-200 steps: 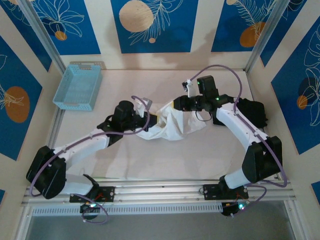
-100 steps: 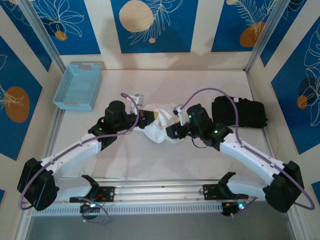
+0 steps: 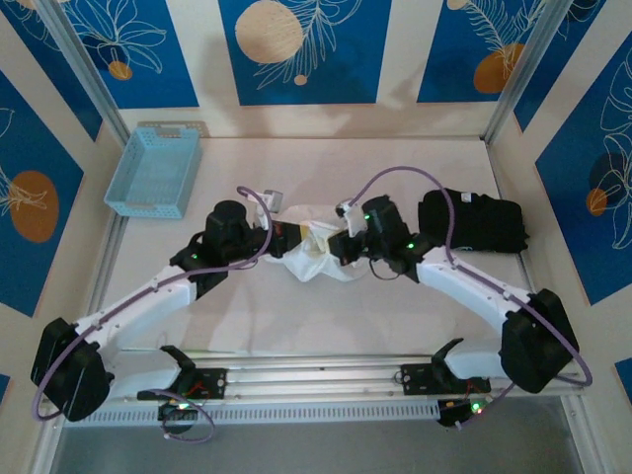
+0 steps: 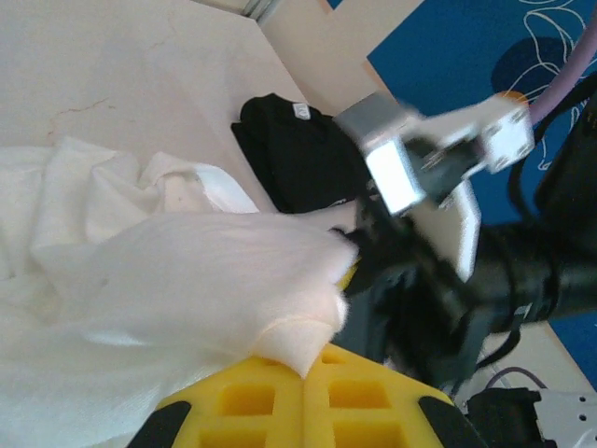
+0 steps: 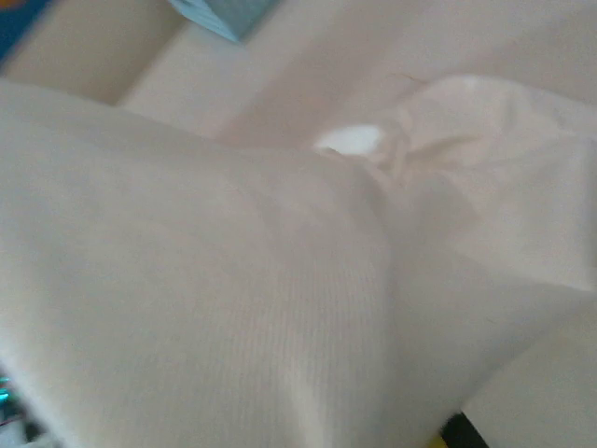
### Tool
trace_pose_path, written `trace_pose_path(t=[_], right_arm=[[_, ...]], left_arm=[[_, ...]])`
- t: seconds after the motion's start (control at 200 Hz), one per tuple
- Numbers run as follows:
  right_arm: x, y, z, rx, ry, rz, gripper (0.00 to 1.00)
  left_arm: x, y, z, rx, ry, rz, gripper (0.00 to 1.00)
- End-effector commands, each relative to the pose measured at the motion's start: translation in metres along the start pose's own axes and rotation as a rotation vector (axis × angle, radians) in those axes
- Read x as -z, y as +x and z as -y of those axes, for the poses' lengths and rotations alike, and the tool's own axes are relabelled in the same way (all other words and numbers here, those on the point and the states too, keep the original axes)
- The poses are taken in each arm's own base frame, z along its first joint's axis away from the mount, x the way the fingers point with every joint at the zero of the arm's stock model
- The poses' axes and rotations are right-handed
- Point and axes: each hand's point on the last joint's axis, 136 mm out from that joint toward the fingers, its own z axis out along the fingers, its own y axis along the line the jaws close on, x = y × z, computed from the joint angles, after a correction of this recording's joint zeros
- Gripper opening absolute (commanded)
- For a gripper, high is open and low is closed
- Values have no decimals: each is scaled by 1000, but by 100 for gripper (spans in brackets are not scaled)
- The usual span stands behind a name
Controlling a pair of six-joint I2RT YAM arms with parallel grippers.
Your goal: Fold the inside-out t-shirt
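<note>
Top external: crumpled white t-shirt (image 3: 314,259) bunched, stretched left-right between left claw (image 3: 290,237), right claw (image 3: 338,247), both clamped on it.

Back and side walls (image 3: 202,49) were cream with blue panels (image 3: 336,59), carrying orange discs (image 3: 269,30) and white leaf line-art. Aluminium posts (image 3: 84,74) stood at both back corners. Table top (image 3: 316,163) was pale beige, matte, evenly lit, soft shadows only. Slotted aluminium rail (image 3: 316,375) ran along the near edge, grey floor (image 3: 316,449) below it.
</note>
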Motion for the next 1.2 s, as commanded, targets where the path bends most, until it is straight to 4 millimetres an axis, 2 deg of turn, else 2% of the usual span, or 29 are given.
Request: trace_pose_path(t=[0.0,0.115,0.26,0.305,0.42,0.51,0.59,0.725,0.785,1.015,1.195], right_arm=[[37,-11,-70,73,-415,24,0],[53,-15,-89,84,-561,41,0],[45,-19,-84,50,-575,17,0],[42,-20,-80,35,-570,13,0],[35,-25,-73,-13,-553,1,0],[30,-26,-68,-42,-538,-9,0],[29,-26,-65,-51,-526,-12,0],[28,-25,-64,-56,-518,-16,0],[29,-26,-64,-53,-516,-15,0],[29,-25,-64,-52,-516,-19,0],[29,-23,-64,-50,-514,-19,0]], left_arm=[[13,-10,-18,12,-61,32,0],[21,-9,-43,-18,-201,35,0],[22,1,-60,-55,-289,1,0],[22,5,-62,-78,-308,-13,13],[29,18,-53,-205,-362,-47,31],[39,25,-43,-277,-386,-40,42],[45,30,-33,-342,-387,-38,45],[31,44,3,-454,-216,-90,44],[20,48,10,-469,-170,-137,42],[-5,43,-8,-527,-243,-202,37],[-24,45,-8,-508,-205,-232,21]])
